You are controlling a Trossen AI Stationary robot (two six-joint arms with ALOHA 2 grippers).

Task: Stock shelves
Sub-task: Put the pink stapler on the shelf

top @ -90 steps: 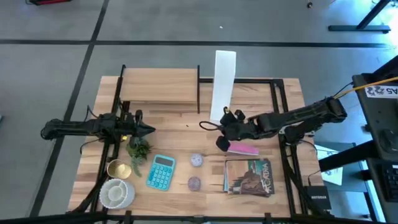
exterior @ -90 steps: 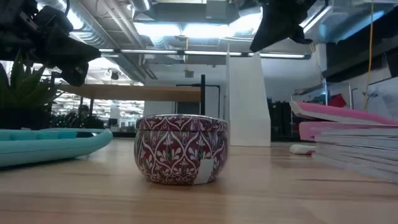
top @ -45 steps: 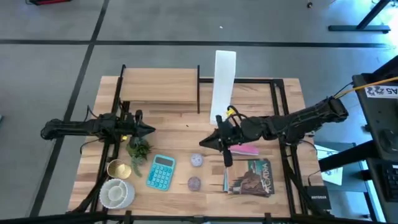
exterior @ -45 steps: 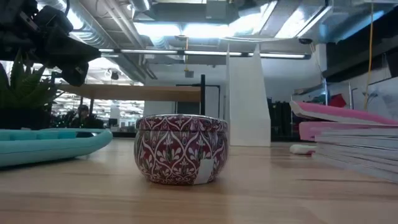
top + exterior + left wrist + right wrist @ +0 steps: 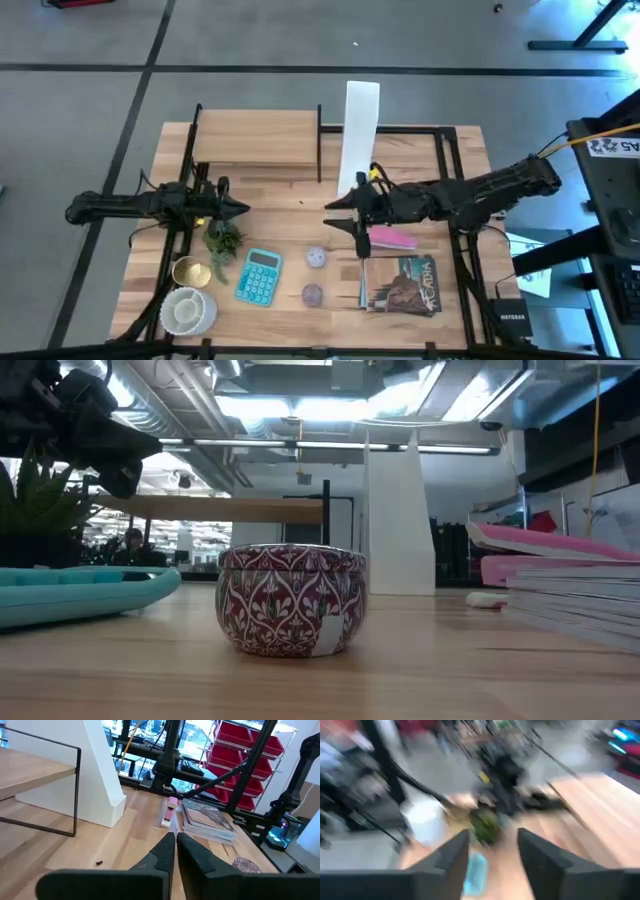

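Since a second ago, only the right arm has moved: it now stretches flatter across the worktop [image 5: 290, 195], reaching toward the white file box [image 5: 357, 135]. The wooden shelf [image 5: 258, 142] stands just beside the box, its plank bare, so stocking looks barely begun. In front of the box lie stacked magazines [image 5: 400, 284] and a pink stapler [image 5: 392, 240], seemingly the next stock. The right gripper [image 5: 343, 218] hangs beside the pink stapler, jaws spread and empty, likely readying a grasp. The left gripper [image 5: 172, 851] waits well across the worktop from the box, jaws pressed together, holding nothing. Smallest, a patterned tin [image 5: 291, 612] sits unstocked.
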